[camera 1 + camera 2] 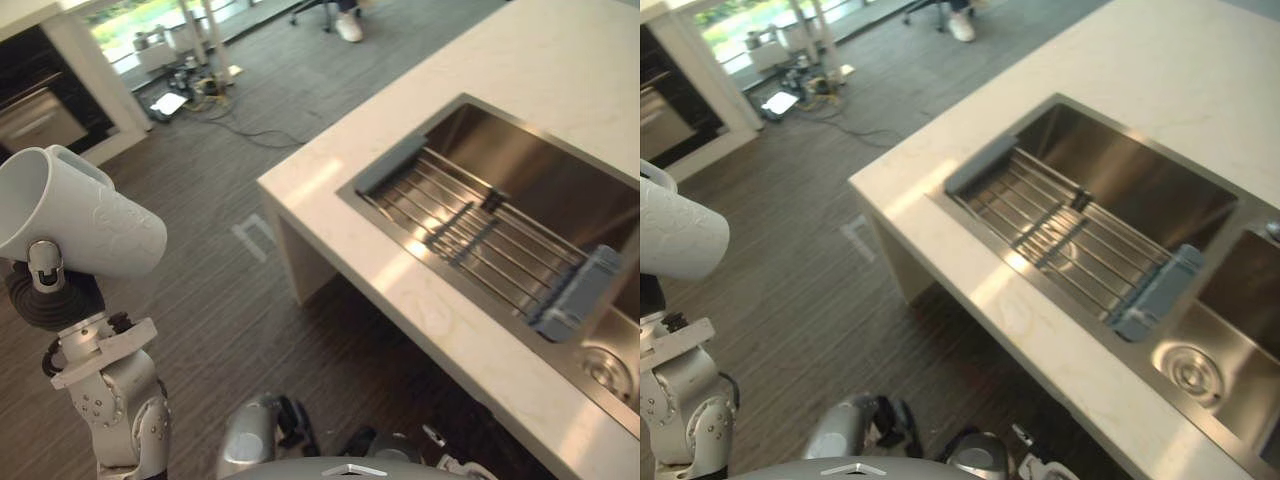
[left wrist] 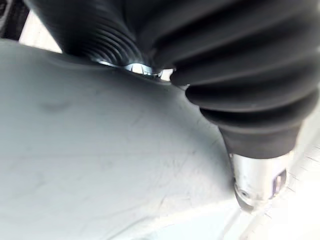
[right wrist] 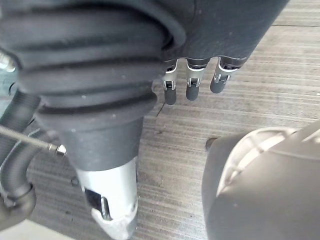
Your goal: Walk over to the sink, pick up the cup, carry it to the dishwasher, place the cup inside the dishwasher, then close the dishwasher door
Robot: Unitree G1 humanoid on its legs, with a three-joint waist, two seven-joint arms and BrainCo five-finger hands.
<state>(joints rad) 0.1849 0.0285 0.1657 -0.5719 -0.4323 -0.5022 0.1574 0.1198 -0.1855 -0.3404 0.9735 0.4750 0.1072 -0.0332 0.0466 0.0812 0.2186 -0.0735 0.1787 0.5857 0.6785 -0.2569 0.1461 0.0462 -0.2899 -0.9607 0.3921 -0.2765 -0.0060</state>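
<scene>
Cup [image 1: 85, 225] sat at nine o'clock in the left eye view, lying nearly on its side with its mouth turned toward ten o'clock, raised over the floor [image 1: 220, 330] and well apart from the counter [image 1: 560, 60]. The left hand [image 1: 45, 270] had it, thumb pressed on the near wall; the fingers behind were hidden. It looked like a pale, stiff, thin-walled mug, probably light, smooth enough to slip and likely to chip if knocked. A hold round the mid-body seemed the safest. The sink [image 1: 560, 190] lay at three o'clock with a wire rack [image 1: 470, 235] across it. A dark cabinet front [image 1: 35, 95] stood at ten o'clock, floor clutter with cables [image 1: 190, 90] at eleven, and a person's shoe [image 1: 348, 27] at twelve. I could not tell which unit was the dishwasher.

In the right eye view the cup showed at nine o'clock, and the counter's corner at the centre jutted toward it, the nearest thing to clear when turning.

In the left wrist view the cup's pale wall lay flat against the thumb.

In the right wrist view the right hand [image 3: 100, 100] hung over bare floor, fingers [image 3: 192, 87] relaxed and straight, holding nothing.
</scene>
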